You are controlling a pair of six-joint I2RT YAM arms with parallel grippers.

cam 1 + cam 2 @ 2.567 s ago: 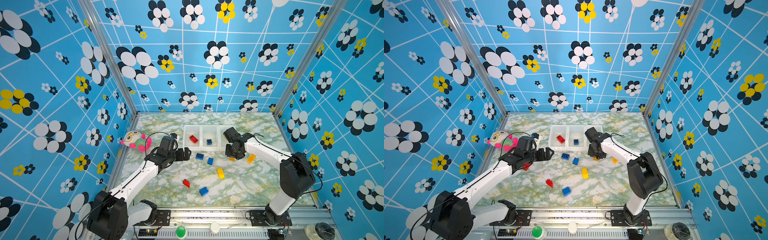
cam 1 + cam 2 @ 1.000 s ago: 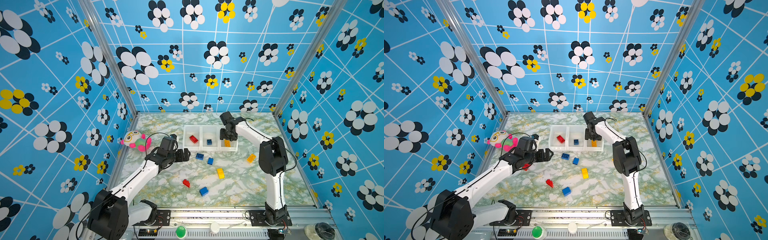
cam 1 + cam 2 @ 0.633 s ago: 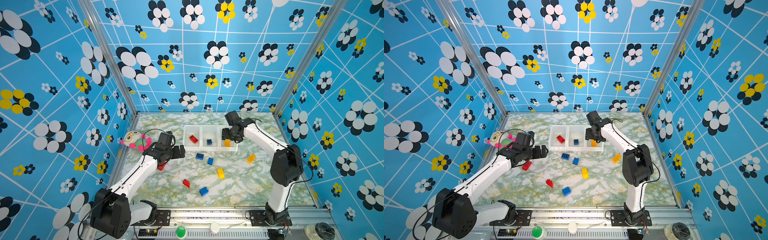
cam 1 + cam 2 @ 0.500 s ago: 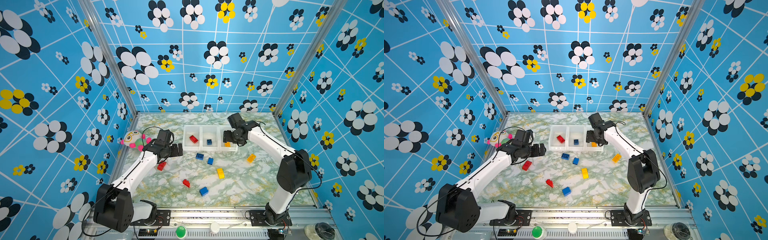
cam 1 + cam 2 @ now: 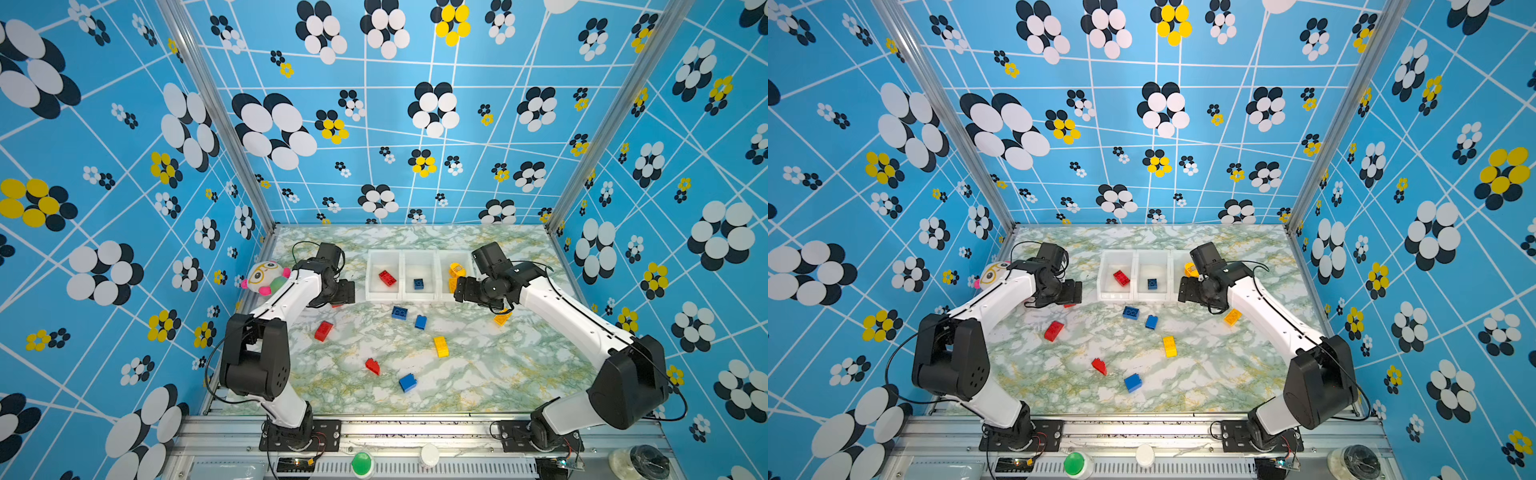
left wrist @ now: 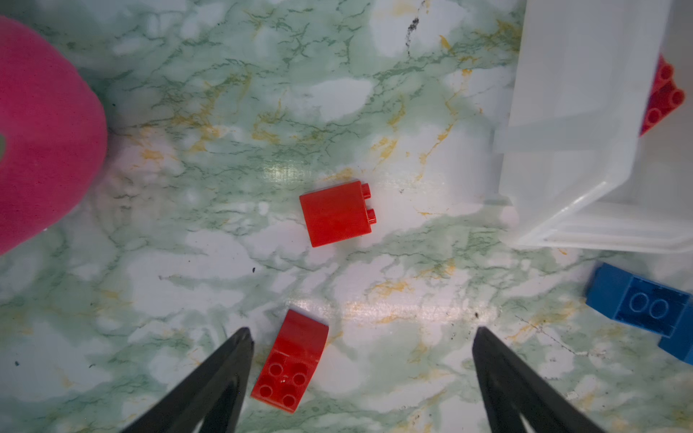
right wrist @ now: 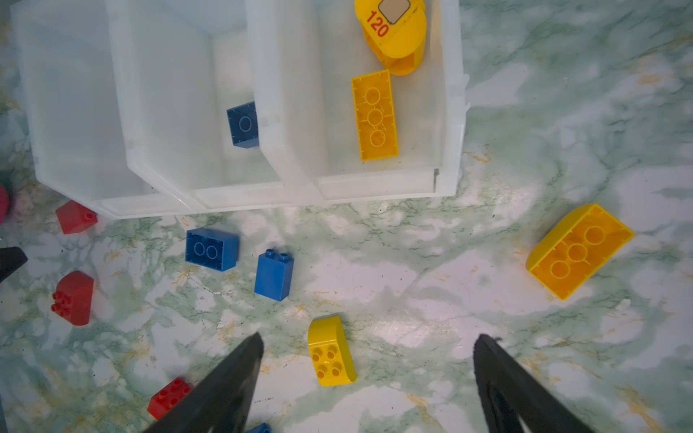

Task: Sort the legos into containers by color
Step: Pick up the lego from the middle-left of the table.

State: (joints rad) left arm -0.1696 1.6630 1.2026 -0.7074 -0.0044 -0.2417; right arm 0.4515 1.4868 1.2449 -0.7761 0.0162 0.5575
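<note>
Legible writing: "120" in red on the round yellow piece point(image 7: 393, 33), beside a grey square mark. No other lettering readable.

Containers: three white translucent bins in a row on the green-veined marble table point(image 5: 478, 374), walls touching. Red-holding bin point(image 5: 376, 259) with one red brick point(image 5: 387, 277); middle bin point(image 5: 419, 259) with one dark blue brick point(image 5: 419, 284); third bin point(image 7: 446, 112) with the round yellow piece and a long yellow brick point(image 7: 375, 116), underside up.

Loose legos, all studded plastic: blue brick point(image 5: 399, 313) underside up and blue tall brick point(image 5: 420, 322) just in front of the bins; yellow brick point(image 5: 441, 346) mid-table; orange-yellow curved brick point(image 7: 579, 251) underside up, partly hidden under the right arm in both top views; red brick point(image 5: 323, 331), small red piece point(image 5: 372, 366) and blue brick point(image 5: 408, 382) nearer the front edge; red square brick point(image 6: 339, 213) on its side near the corner of the red-holding bin.

Left gripper point(image 6: 362, 337): jaws wide apart, holding nothing, above the table with a red curved brick point(image 6: 290, 361) beside one finger. Right gripper point(image 7: 369, 345): jaws wide apart, holding nothing, in front of the third bin.

Surroundings: pink-and-green plush toy point(image 5: 266, 277) at the table's left edge, partly covered by the left arm. Blue flower-patterned walls on three sides.
</note>
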